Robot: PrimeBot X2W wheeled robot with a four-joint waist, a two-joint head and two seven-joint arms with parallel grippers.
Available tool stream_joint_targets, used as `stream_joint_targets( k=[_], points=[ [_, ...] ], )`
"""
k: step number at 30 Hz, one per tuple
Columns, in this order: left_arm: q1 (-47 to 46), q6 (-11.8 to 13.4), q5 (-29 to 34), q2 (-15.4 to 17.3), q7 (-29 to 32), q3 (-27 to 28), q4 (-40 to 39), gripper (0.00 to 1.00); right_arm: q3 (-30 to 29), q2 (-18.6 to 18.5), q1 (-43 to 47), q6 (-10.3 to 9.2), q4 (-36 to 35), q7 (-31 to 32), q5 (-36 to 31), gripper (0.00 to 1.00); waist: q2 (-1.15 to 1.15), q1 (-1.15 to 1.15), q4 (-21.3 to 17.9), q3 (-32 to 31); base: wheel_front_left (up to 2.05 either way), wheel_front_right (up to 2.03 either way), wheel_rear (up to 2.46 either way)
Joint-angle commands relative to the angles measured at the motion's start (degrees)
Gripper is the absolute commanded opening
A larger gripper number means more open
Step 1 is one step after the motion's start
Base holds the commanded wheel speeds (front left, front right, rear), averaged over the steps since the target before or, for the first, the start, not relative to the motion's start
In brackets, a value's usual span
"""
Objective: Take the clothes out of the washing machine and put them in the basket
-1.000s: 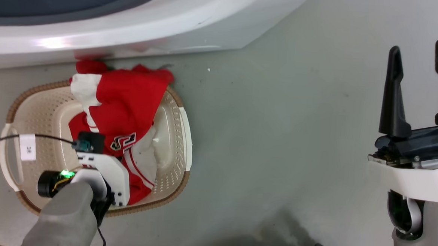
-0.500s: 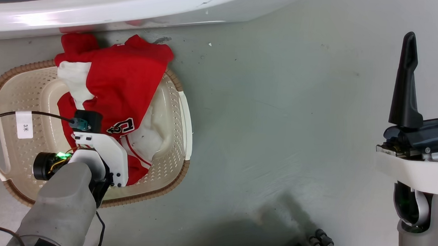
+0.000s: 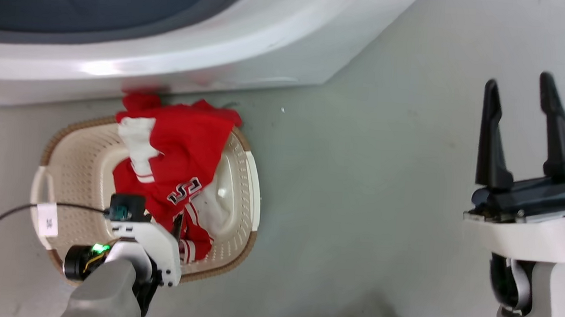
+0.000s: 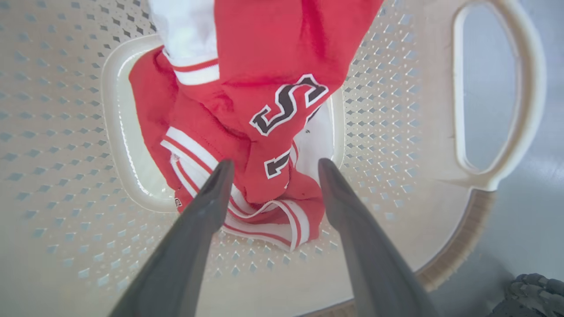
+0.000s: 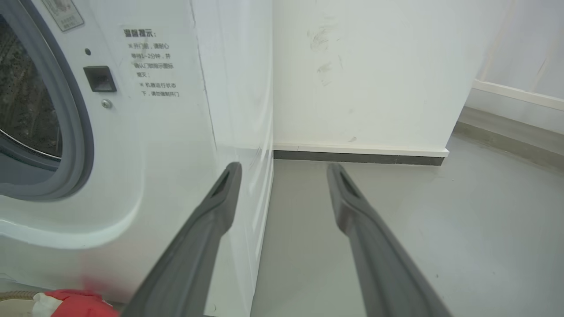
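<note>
Spanning the top of the head view, the washing machine (image 3: pixel 182 47) is showing more of its dark porthole rim than half a second ago, but that is the whole picture shifting with the camera, not the things moving. The grey floor (image 3: pixel 368 192) is stretching away to the right of it. The basket (image 3: pixel 255 186) is sitting on that floor just in front of the washer, as before. The clothes (image 3: pixel 181 143) are lying inside it, red with white panels, their top fold draping over the far rim toward the machine, heaped much as they were. In the right wrist view a scrap of the same red fabric (image 5: pixel 75 306) is peeking out at the bottom left, below the washer's white front (image 5: pixel 154 154). The left pincer (image 4: pixel 274 164) is hanging over the basket's perforated wall (image 4: pixel 66 110), its fingers spread wide and gripping nothing, with the jersey's striped hem showing between them; whether the tips are touching the cloth I cannot tell. Against the earlier picture, the left wrist is sitting closer to the basket's near rim, one dark finger (image 3: pixel 178 225) is now showing beside it, and the black-edged lettering (image 3: pixel 187 190) is lying uncovered. The right pincer (image 3: pixel 518 81) is standing well apart at the right, fingers parted and empty, as before.
</note>
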Motion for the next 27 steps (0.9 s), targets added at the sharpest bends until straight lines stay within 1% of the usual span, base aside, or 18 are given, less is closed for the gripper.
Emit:
stream_joint_targets(
  k=[1,5,7,10,14,18,24,27],
  points=[
    [1.4,0.1,-0.3,0.0,-1.0,0.2,0.1,1.00,0.2,0.0,1.2,-0.04,0.5,-0.1,-0.1,1.00,0.00,0.00,1.5,-5.6,0.00,0.00,0.00],
    [4.8,0.4,0.2,-0.7,-2.6,0.7,-1.1,1.00,0.2,0.0,4.1,-0.04,1.9,-0.1,-0.5,1.00,0.00,0.00,2.8,-11.1,0.00,0.00,0.00],
    [5.9,1.4,0.8,0.2,-2.8,2.0,-4.5,1.00,0.2,0.0,5.5,-0.05,2.6,-0.1,-0.7,1.00,0.00,0.00,3.4,-13.6,0.00,0.00,0.00],
    [10.0,3.6,3.4,1.3,-2.8,4.5,-11.4,1.00,0.0,0.0,7.3,-0.04,3.3,-0.1,-0.9,1.00,0.00,0.00,4.2,-16.7,0.00,0.00,0.00],
    [14.7,5.8,7.1,1.6,-2.8,10.0,-20.8,1.00,-0.1,0.0,9.5,-0.04,4.4,-0.1,-1.0,1.00,0.00,0.00,5.0,-20.3,0.00,0.00,0.00],
    [20.2,7.1,12.1,1.0,-2.8,15.5,-29.2,1.00,-0.2,0.0,11.4,-0.04,5.2,-0.1,-0.8,1.00,0.00,0.00,5.8,-23.5,0.00,0.00,0.00],
    [27.0,8.0,20.1,-0.9,-2.8,22.9,-40.9,1.00,-0.4,0.0,14.0,-0.04,6.2,-0.1,-0.9,1.00,0.00,0.00,6.8,-28.2,0.00,0.00,0.00],
    [30.3,7.9,23.6,-2.2,-2.8,26.0,-45.8,1.00,-0.6,0.0,15.4,-0.04,6.6,-0.1,-1.1,1.00,0.00,0.00,7.3,-30.3,0.00,0.00,0.00]
  ],
)
